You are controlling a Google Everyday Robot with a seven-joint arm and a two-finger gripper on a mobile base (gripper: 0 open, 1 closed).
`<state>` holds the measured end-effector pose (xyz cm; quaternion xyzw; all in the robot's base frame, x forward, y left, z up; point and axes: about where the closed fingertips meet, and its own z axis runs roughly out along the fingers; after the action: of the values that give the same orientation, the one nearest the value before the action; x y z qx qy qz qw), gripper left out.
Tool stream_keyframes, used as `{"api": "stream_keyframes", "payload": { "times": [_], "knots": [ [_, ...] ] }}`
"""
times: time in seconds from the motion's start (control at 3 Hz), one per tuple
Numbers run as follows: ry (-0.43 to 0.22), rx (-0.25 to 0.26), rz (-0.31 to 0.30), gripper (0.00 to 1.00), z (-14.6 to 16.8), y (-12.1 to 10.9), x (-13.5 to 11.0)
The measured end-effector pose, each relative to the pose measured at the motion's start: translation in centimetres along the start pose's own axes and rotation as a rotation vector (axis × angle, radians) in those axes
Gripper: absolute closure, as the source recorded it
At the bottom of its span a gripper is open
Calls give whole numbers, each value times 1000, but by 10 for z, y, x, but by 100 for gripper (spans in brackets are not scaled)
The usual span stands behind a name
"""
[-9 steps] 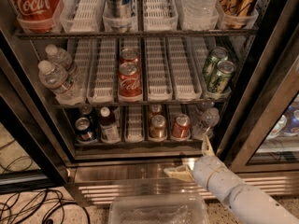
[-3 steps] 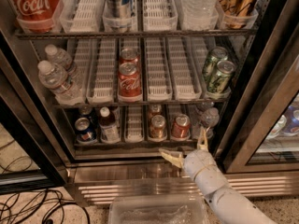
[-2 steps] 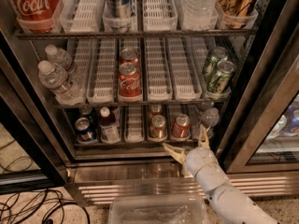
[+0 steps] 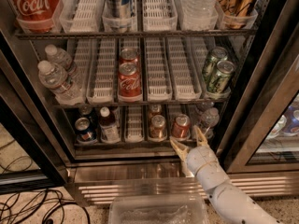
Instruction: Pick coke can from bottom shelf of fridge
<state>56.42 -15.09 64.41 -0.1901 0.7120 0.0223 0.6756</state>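
gripper (image 4: 188, 140) sits right in front of the coke can (image 4: 181, 127), jaws spread wide and empty, probably lined up to straddle it

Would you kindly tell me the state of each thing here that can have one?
gripper, open and empty, just before the bottom shelf's front rail
coke can, upright on the bottom shelf, not gripped
fridge, door open
brownish can, upright, left of the coke can
dark blue can, upright
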Motion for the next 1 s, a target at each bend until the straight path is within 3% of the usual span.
{"api": "stream_keyframes", "payload": {
  "times": [0.33, 1.0],
  "knots": [
    [0, 0, 0, 42, 0, 0, 0],
    [0, 0, 0, 36, 0, 0, 0]
  ]
}}
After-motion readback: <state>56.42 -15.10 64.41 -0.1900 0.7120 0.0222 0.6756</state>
